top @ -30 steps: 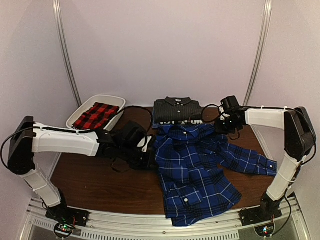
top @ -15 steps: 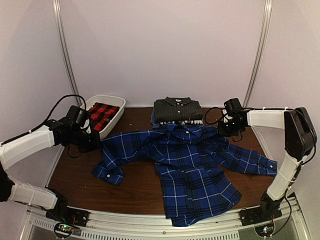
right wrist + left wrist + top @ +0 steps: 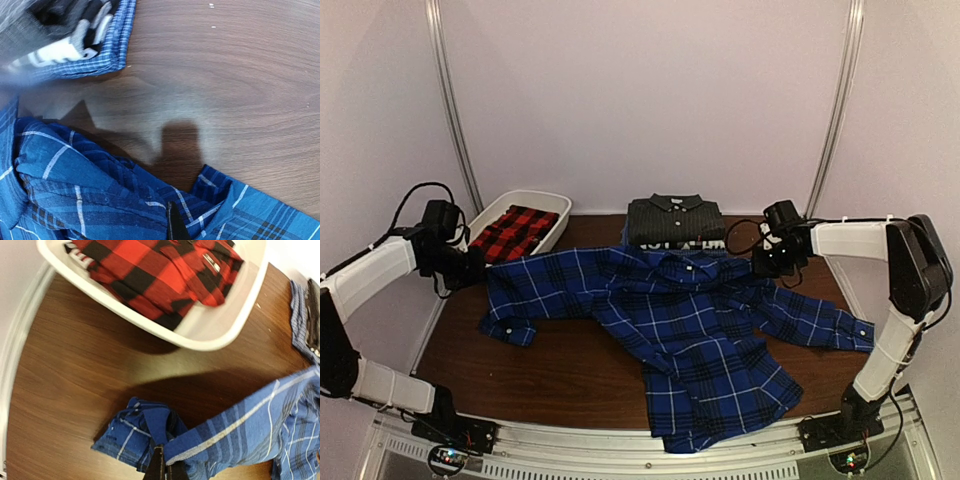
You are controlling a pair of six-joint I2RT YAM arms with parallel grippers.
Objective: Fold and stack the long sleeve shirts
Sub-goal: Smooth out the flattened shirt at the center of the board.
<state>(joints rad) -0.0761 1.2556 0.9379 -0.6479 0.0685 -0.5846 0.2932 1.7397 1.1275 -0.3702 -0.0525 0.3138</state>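
The blue-and-black plaid shirt [image 3: 695, 325] lies spread across the middle of the table [image 3: 560, 375], front up, its hem reaching the lower edge of the frame. One sleeve is stretched out toward the left of the frame, with its cuff hanging down onto the wood. The other sleeve trails to the right.

The left pincer [image 3: 472, 268], at the left of the frame just beside the white tub [image 3: 556, 203], is pressed together on the stretched sleeve. In the left wrist view its fingers [image 3: 159, 467] pinch a fold of blue cloth at the bottom edge, and the cuff is bunched on the wood below the tub's rim.

The right pincer [image 3: 767, 262], at the right of the frame, is closed on the shirt's upper right edge near the collar. In the right wrist view only a dark fingertip [image 3: 175, 225] shows, buried in the blue folds.

The red-and-black plaid shirt [image 3: 513, 232] lies folded inside the tub at the upper left. The charcoal striped shirt [image 3: 675, 220] sits folded at the back centre of the table, collar toward the wall, just beyond the blue shirt's collar. A paler checked cloth [image 3: 107, 62] shows under it.
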